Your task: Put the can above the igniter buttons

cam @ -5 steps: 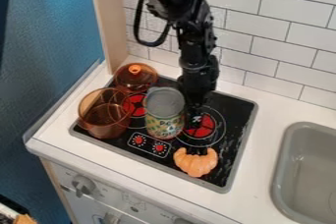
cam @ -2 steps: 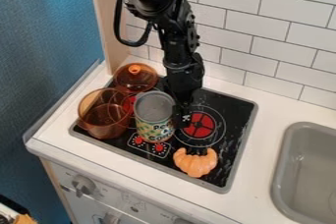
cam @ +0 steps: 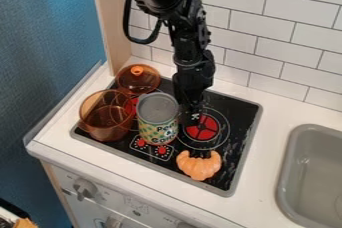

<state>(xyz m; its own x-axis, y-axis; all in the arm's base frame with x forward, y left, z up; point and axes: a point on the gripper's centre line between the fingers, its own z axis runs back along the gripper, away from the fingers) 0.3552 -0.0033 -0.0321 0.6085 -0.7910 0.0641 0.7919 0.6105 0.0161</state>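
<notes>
Here's your can (cam: 157, 127), upright on black cooktop (cam: 233, 152), right above red igniter buttons (cam: 162, 150), between amber pot (cam: 103, 132) and your hand (cam: 193, 114). Hand hangs low just beside can; can't tell if it's spread or pressed together. Amber lid (cam: 138, 83) sits behind pot, orange croissant (cam: 199, 166) near front edge.

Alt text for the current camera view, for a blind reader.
A can stands on a black toy stovetop, just above the igniter buttons, with a black robot gripper beside it. Nearby are an amber pot, an amber lid and an orange toy.
</notes>
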